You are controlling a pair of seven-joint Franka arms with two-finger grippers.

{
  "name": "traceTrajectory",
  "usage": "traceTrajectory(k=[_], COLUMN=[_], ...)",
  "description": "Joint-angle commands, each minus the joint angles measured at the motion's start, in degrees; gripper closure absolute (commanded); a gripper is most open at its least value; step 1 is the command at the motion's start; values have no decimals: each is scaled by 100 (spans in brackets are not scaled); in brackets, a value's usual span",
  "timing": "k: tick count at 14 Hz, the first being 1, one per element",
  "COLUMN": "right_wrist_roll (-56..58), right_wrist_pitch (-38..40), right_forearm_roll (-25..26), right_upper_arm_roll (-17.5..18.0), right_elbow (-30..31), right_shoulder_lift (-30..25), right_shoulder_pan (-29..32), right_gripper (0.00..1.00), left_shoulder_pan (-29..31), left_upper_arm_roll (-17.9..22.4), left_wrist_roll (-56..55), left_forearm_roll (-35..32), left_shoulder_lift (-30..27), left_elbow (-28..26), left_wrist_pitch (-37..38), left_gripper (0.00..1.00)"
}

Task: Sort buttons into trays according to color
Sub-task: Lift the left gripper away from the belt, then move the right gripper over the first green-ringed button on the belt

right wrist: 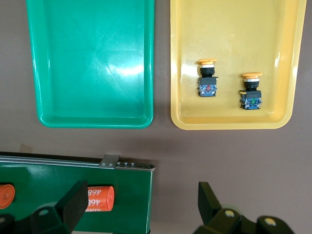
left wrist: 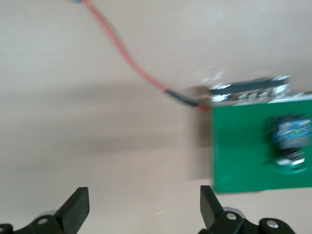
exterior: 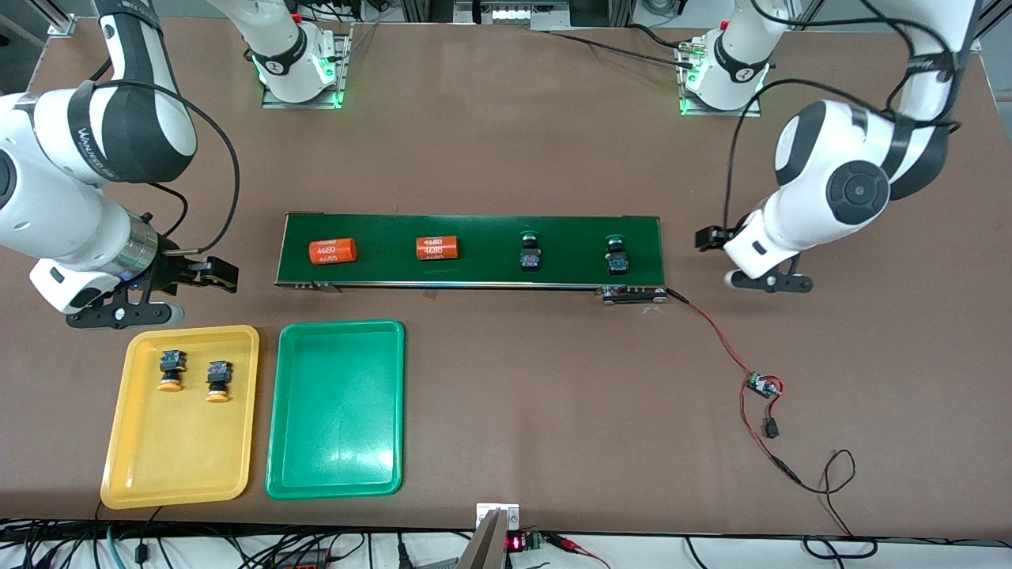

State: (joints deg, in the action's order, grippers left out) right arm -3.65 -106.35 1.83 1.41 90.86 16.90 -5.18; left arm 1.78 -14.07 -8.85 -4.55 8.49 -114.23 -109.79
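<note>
Two yellow-capped buttons [exterior: 171, 370] [exterior: 218, 381] lie in the yellow tray [exterior: 178, 450]; they also show in the right wrist view [right wrist: 207, 78] [right wrist: 251, 90]. The green tray [exterior: 336, 411] beside it holds nothing. Two green-capped buttons [exterior: 530, 251] [exterior: 617, 254] sit on the conveyor belt toward the left arm's end. My right gripper [exterior: 213, 273] [right wrist: 141, 204] is open and empty over the table by the belt's end at the right arm's side. My left gripper [exterior: 710, 237] [left wrist: 142, 209] is open and empty over the table just off the belt's end near a green button [left wrist: 288, 141].
The long dark-green conveyor belt [exterior: 474, 229] crosses the table's middle and carries two orange numbered cylinders [exterior: 332, 251] [exterior: 437, 248]. A red-and-black wire runs from the belt's end to a small circuit board [exterior: 763, 386] on the table.
</note>
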Motion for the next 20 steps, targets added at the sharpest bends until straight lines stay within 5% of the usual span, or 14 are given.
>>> traceTrajectory(k=[1, 9, 16, 20], right_wrist_roll=[5, -38, -2218, -3235], right_wrist_pitch=[53, 52, -70, -807], right_forearm_roll=[-78, -130, -157, -166], right_upper_arm_roll=[18, 35, 342, 413], right_elbow=[64, 81, 108, 108], right_shoulder_lift=[-64, -20, 252, 577], right_shoulder_pan=[34, -350, -1520, -2363], right_gripper=[0, 0, 0, 0], left_shoulder_pan=[-38, -117, -38, -11], left_upper_arm_roll=[27, 764, 1029, 967], left_wrist_roll=[249, 937, 1342, 1245], left_forearm_roll=[-703, 156, 296, 376], left_shoulder_lift=[-575, -893, -1034, -1051], left_elbow=[-47, 1947, 2054, 2072], left_wrist_pitch=[388, 2277, 2234, 2304], left_gripper=[0, 0, 0, 0])
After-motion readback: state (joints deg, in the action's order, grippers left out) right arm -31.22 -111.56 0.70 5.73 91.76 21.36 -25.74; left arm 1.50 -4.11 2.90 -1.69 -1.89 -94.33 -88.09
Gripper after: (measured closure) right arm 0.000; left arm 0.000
